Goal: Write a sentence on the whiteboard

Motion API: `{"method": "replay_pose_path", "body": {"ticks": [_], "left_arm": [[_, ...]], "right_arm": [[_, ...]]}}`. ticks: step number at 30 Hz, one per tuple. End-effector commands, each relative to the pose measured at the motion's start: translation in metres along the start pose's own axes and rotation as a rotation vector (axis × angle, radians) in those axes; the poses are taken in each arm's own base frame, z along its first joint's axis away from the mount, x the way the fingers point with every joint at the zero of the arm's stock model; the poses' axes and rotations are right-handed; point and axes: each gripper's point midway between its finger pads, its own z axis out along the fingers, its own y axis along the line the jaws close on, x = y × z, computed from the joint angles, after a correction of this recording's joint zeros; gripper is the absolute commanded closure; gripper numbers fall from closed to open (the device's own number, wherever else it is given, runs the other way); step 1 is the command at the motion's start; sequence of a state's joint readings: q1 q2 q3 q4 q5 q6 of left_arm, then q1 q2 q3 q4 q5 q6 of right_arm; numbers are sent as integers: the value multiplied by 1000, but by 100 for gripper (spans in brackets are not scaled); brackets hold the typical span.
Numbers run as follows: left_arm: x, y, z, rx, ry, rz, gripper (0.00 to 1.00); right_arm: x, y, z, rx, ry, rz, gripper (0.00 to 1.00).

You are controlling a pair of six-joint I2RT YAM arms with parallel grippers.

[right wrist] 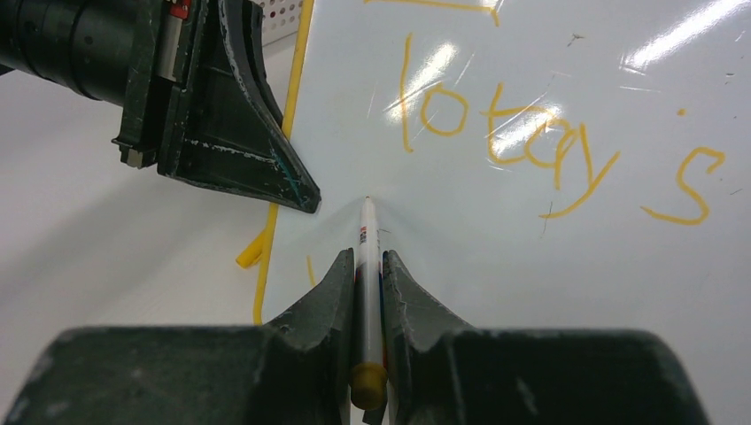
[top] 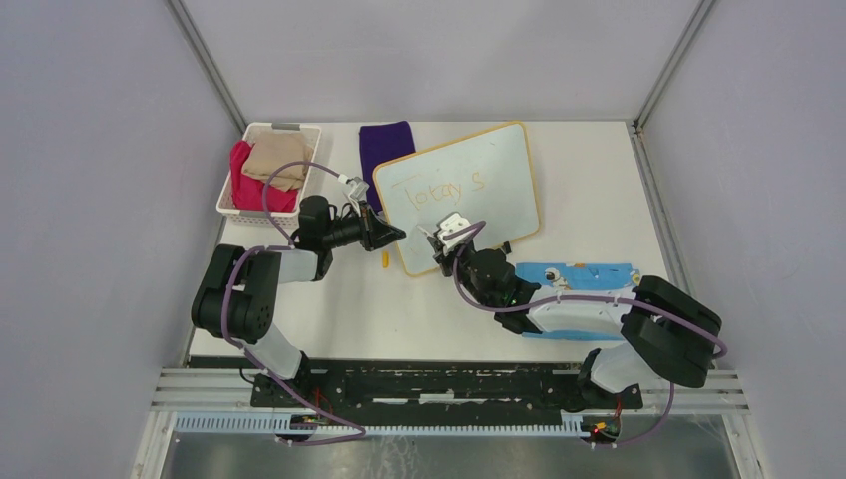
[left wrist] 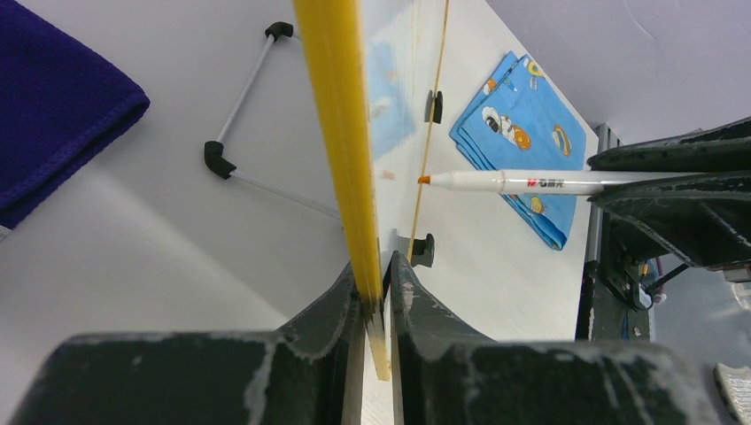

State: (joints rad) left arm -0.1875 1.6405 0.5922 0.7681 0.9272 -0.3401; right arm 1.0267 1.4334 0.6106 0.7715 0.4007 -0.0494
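Yellow-orange lettering, the sentence, reads "Today's" in a single line on the whiteboard, which sits turned at an angle at the middle rear of the table. Left gripper: fingers clamped on the board's yellow frame at its near left edge. Right gripper: fingers closed around a white marker, tip directed at the board below the lettering; it is held just off the surface. A blue cartoon-print cloth lies beside the right arm.
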Motion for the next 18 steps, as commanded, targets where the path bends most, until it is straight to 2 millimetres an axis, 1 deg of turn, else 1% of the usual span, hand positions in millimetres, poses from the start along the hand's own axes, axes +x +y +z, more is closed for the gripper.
{"method": "replay_pose_path", "body": {"ticks": [1, 10, 18], "left_arm": [[26, 27, -1, -113, 61, 16, 98], [26, 27, -1, -112, 62, 16, 98], [26, 27, -1, -112, 62, 15, 98]], "right_arm": [[3, 4, -1, -21, 0, 27, 100], [21, 6, -9, -39, 35, 32, 100], [44, 9, -18, -54, 92, 42, 100]]}}
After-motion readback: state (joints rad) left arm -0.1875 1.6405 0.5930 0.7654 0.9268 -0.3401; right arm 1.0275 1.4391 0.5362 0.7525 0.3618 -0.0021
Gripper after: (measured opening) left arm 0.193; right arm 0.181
